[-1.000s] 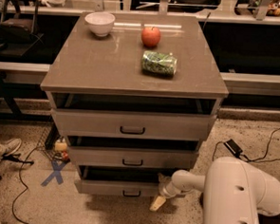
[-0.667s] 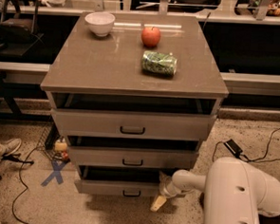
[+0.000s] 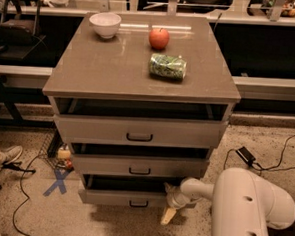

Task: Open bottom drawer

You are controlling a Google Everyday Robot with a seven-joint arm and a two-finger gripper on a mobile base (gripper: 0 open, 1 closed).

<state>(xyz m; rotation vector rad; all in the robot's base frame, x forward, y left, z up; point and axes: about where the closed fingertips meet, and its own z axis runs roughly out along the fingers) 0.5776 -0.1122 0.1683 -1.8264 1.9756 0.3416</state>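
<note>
Biggest thing we're looking at is the grey-beige cabinet (image 3: 217, 132) with its three drawers, all of them pulled out a bit, each with a dark gap showing above its front. Next in size is the robot's white arm (image 3: 247, 211), filling the lower right corner and reaching left toward the foot of the cabinet.

The tabletop (image 3: 105, 67) is a flat brownish slab. Under it sits the top drawer (image 3: 96, 129), the widest front, then the middle drawer (image 3: 99, 164), then the bottom drawer (image 3: 107, 197) right down by the floor. That one is partly open and has a small black bar handle (image 3: 138, 203) at its centre.

The gripper (image 3: 168, 214) is low down at the right end of the bottom drawer's front, right of the handle, with a yellowish tip pointing at the floor. It's wide open, not clamped on anything.

On the tabletop: a white bowl (image 3: 104, 24) at the back left, a red apple (image 3: 159, 38) to its right, and a green can (image 3: 167, 66) just in front of the apple.

On the floor there's a blue tape X (image 3: 57, 181) left of the cabinet and a black power brick (image 3: 246, 155) on the right.
</note>
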